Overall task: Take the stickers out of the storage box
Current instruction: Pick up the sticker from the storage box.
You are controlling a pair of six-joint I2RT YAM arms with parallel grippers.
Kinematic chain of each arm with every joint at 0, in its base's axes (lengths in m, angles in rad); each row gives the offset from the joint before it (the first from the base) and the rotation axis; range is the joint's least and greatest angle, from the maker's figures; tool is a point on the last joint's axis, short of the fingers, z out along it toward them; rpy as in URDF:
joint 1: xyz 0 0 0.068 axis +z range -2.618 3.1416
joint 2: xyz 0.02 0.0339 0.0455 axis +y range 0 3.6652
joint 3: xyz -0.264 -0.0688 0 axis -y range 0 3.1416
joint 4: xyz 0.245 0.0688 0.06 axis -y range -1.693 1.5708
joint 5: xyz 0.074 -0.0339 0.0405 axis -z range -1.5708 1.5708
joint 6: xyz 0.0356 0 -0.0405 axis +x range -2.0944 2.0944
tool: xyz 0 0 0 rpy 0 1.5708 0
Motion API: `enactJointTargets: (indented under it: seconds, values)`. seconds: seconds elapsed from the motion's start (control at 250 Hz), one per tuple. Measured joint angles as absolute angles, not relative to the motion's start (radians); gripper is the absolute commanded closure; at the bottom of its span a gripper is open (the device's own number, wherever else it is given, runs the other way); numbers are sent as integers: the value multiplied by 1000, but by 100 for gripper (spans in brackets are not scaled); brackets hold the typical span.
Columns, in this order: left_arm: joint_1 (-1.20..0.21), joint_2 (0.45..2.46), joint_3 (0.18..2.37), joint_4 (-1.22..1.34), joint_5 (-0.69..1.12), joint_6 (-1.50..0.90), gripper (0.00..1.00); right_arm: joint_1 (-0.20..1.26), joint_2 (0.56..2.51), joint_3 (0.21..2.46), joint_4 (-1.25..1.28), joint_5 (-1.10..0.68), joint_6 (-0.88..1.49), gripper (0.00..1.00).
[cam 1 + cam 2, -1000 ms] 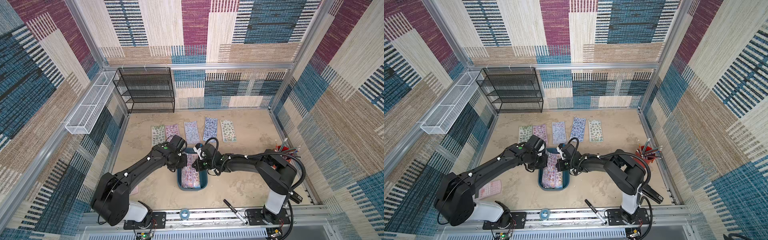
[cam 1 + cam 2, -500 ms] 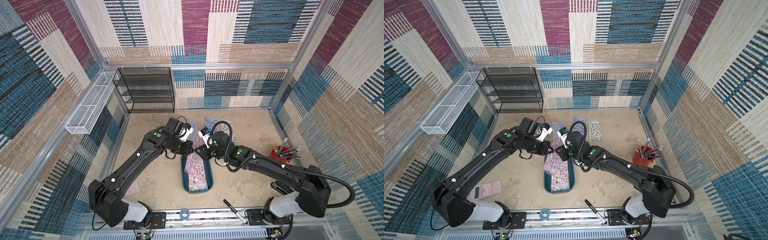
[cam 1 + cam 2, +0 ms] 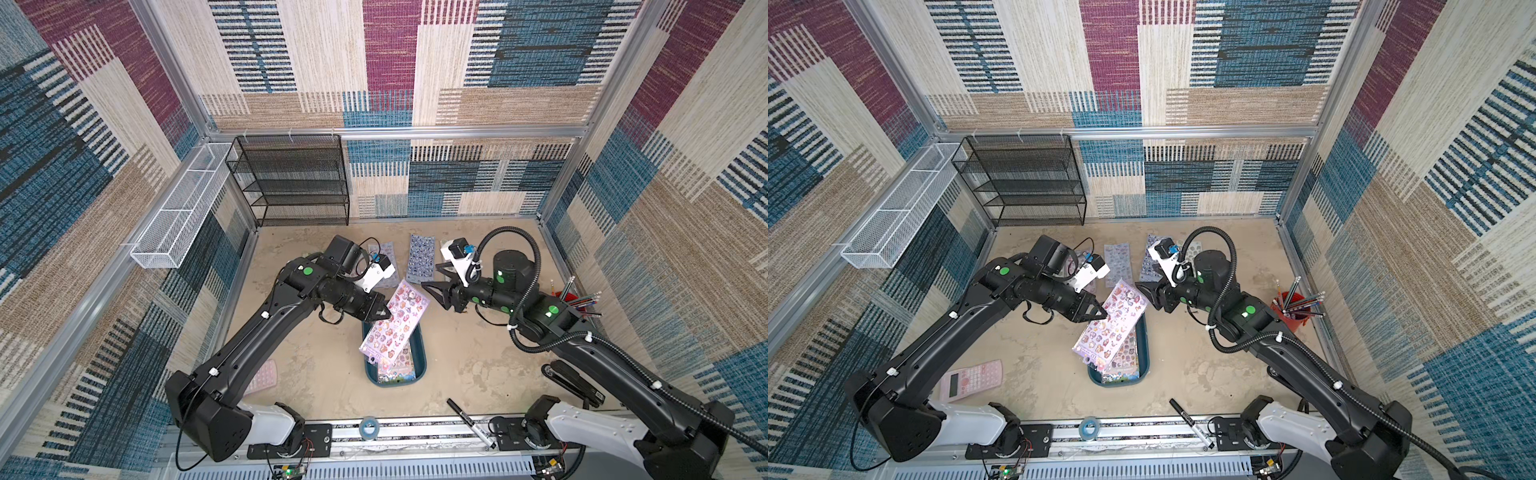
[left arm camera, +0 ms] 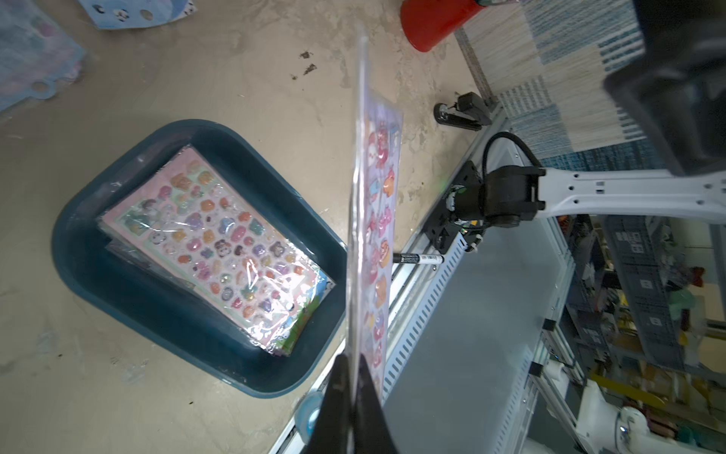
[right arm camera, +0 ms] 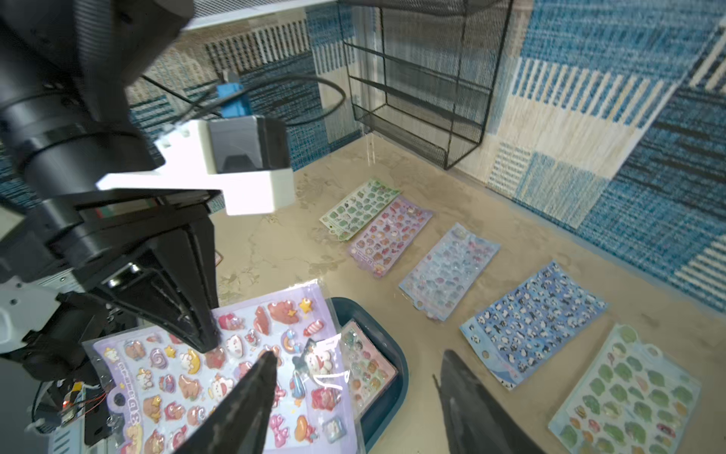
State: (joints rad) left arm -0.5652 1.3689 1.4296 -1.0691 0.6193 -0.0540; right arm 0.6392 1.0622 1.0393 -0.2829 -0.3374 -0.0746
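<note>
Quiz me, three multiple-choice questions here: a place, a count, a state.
1. Relative to the box, the lilac sheet is: A inside it, B held above it, C under it.
2. Sheets lying in the row on the table: A three, B five, C eight.
3. The right gripper is: A open, B shut on a sheet, C shut on the box.
Answers: B, the left gripper pinches it in the air; B, the right wrist view shows five; A, its jaws stand apart, empty.
</note>
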Motion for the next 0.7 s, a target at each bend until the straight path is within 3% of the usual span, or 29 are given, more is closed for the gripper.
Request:
enactJointTargets:
  seconds: [0.22,0.496,0.584,0.7]
  values:
    - [-565,1335,1429,-1089,742,-22,100,626,1125,1129,-346,-577,-162,33]
    - [-565,1326,1424,-1090,816,15,100,621,1184,1162,-426,-707,-212,34]
    - [-566,1324,1420,-1092,829,23,100,615,1208,1183,-441,-745,-226,41]
    - [-566,1317,1419,-1093,841,29,100,608,1239,1206,-471,-809,-244,66]
